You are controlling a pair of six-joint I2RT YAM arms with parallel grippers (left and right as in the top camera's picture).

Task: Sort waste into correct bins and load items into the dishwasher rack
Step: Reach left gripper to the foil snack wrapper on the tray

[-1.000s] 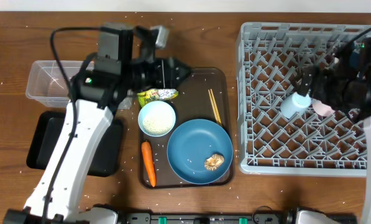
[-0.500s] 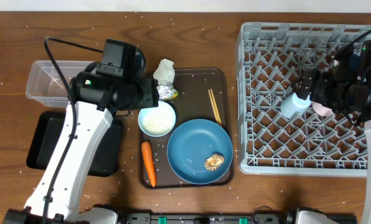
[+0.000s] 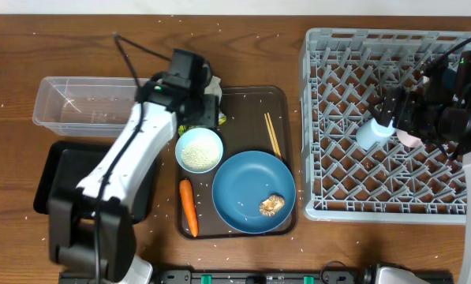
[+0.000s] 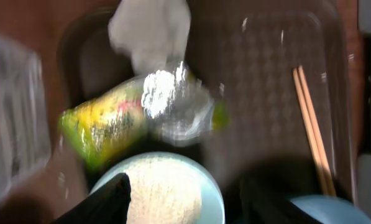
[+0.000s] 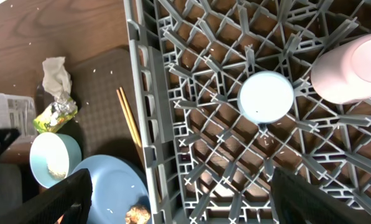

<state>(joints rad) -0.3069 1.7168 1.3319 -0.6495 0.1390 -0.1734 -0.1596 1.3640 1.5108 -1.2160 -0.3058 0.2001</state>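
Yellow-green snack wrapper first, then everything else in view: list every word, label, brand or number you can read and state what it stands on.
Yellow-green snack wrapper: coloured print shows, but it is too blurred in the left wrist view and too small in the other views to read.
Large grey plastic dishwasher rack: no text visible.
Brown serving tray: no text visible.
Nothing in these pictures can be quoted.

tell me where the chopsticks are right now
In the overhead view, the chopsticks lie on the right part of the brown tray, just above the blue plate and left of the grey rack.
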